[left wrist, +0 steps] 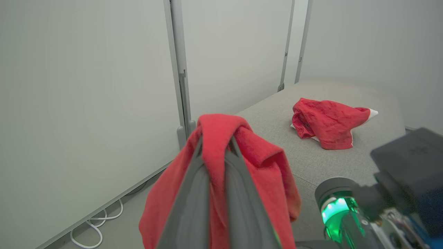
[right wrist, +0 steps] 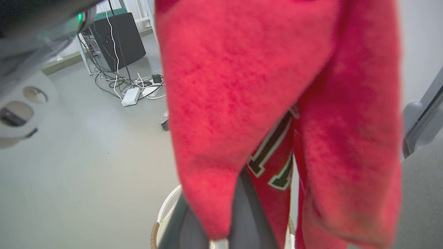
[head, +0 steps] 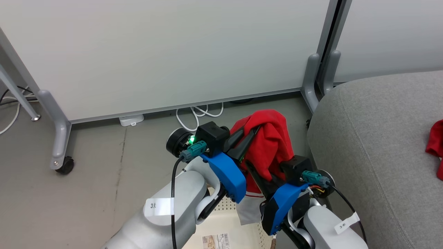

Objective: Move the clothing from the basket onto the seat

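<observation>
One red garment (left wrist: 325,122) already lies on the grey seat (left wrist: 346,166), while the left gripper (left wrist: 216,147) pinches a second garment (head: 271,138) aloft over the basket (head: 226,207), yet to be carried across; the right gripper (head: 254,173) grips it too.

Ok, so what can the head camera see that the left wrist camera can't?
The head view adds the basket at the bottom, with a barcode sticker on its floor, plus a caster wheel under the partition. The left wrist view adds a close look at the left fingers pinching the red garment, and the whole second red garment, white trim included, lying on the seat. Both take in the lifted garment, the grey seat, part of the second garment and a white cable on the floor.
</observation>
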Tool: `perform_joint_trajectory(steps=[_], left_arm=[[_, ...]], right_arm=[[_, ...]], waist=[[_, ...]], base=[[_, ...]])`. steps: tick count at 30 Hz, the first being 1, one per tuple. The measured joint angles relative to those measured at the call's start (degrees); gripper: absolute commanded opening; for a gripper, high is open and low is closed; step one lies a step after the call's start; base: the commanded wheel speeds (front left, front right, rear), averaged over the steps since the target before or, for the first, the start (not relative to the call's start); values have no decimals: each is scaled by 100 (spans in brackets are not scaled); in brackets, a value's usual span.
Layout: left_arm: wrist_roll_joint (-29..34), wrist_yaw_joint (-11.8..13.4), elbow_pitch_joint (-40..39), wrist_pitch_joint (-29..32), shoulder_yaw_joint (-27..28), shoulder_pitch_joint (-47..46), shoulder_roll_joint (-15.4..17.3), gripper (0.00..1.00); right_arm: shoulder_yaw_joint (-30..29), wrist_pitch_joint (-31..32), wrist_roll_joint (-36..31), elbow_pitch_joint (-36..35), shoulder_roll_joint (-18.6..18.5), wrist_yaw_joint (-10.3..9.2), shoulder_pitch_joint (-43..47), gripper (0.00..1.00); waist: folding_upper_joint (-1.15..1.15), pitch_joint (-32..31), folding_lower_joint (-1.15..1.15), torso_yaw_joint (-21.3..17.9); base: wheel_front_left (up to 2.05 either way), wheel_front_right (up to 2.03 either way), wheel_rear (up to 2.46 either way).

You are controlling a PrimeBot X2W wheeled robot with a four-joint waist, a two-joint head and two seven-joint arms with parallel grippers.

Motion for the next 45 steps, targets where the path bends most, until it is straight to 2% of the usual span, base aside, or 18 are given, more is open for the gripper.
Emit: perform_joint_trajectory(steps=[16, 17, 18, 19, 33, 45], left_arm=[[-40, 0, 26, 0, -9, 1, 4, 0], [-40, 0, 30, 0, -9, 1, 4, 29], [-40, 0, 32, 0, -9, 1, 5, 84], [-40, 0, 35, 0, -8, 1, 5, 100], [15, 0, 36, 0, 91, 11, 22, 100], [636, 68, -331, -1, 854, 839, 255, 100]], right_arm=[[81, -125, 54, 144, 0, 0, -87, 0], [85, -125, 54, 144, 0, 0, -88, 0], [89, -125, 54, 144, 0, 0, -90, 0], [90, -125, 54, 144, 0, 0, -93, 0], [107, -171, 56, 187, -1, 0, -131, 0], [-18, -227, -24, 125, -1, 0, -152, 0]], waist=[[0, -11, 0, -81], [0, -12, 0, -82], [0, -13, 0, -82], [0, -15, 0, -82], [0, 1, 0, -83], [0, 57, 0, -75]], base=[[0, 0, 0], [0, 0, 0], [0, 0, 0], [0, 0, 0], [0, 0, 0], [0, 0, 0]])
